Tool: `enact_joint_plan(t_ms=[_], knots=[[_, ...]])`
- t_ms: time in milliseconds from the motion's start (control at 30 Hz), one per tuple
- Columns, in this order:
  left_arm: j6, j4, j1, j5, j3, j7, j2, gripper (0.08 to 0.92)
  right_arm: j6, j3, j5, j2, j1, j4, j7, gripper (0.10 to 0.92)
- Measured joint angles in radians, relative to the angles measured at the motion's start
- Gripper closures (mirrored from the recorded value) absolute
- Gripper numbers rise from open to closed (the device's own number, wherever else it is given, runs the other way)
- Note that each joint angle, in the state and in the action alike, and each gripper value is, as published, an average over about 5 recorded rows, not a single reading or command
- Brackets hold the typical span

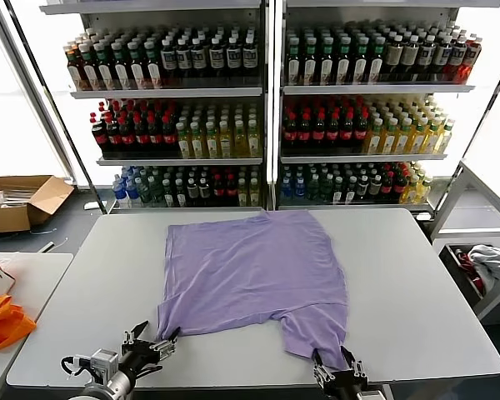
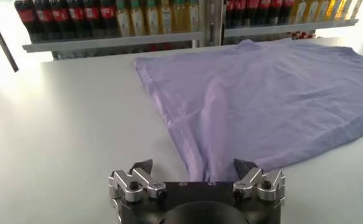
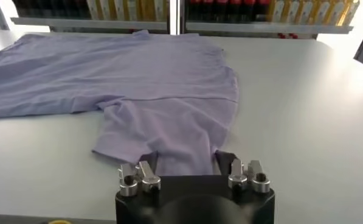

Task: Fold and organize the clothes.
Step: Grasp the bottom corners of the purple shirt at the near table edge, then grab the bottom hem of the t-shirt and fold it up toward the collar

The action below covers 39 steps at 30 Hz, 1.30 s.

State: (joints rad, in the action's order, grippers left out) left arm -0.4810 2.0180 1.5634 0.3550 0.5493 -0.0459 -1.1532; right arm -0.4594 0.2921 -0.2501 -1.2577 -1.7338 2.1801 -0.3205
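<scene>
Two grippers meet your lavender T-shirt (image 1: 254,271), spread mid-table: left gripper (image 2: 194,172) wide open at its 7 o'clock corner, right gripper (image 3: 192,165) half-closed around the 5 o'clock sleeve. Thin, limp fabric; pinch edges firmly.

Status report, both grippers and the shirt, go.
Left gripper open at shirt's near left corner. Right gripper straddling the near sleeve hem, grip unconfirmed. Lavender T-shirt flat on table, unfolded. Nothing in the way.

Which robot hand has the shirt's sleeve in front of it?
The right tool: the purple T-shirt has its sleeve reaching it. The left tool faces only a plain corner.
</scene>
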Motion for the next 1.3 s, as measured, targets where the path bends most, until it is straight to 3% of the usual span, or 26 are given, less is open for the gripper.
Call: enact_joint_plan(t_ms=[367,733,1300], knots=[[0.019,-0.009,0.004,-0.008,-0.009,-0.005,-0.015,0.588,0.027,-0.002,-0.003,0.002,-0.003,-0.009,0.006,0.909],[0.03,0.004,0.007,-0.017,-0.007,-0.01,-0.008,0.891,0.093,0.023,0.036,0.025,-0.062,0.024,0.062,0.916],[0.013,0.125,0.085,-0.042,0.033,-0.02,0.028,0.914,0.247,0.076,0.173,0.043,-0.277,0.157,0.162,0.916]])
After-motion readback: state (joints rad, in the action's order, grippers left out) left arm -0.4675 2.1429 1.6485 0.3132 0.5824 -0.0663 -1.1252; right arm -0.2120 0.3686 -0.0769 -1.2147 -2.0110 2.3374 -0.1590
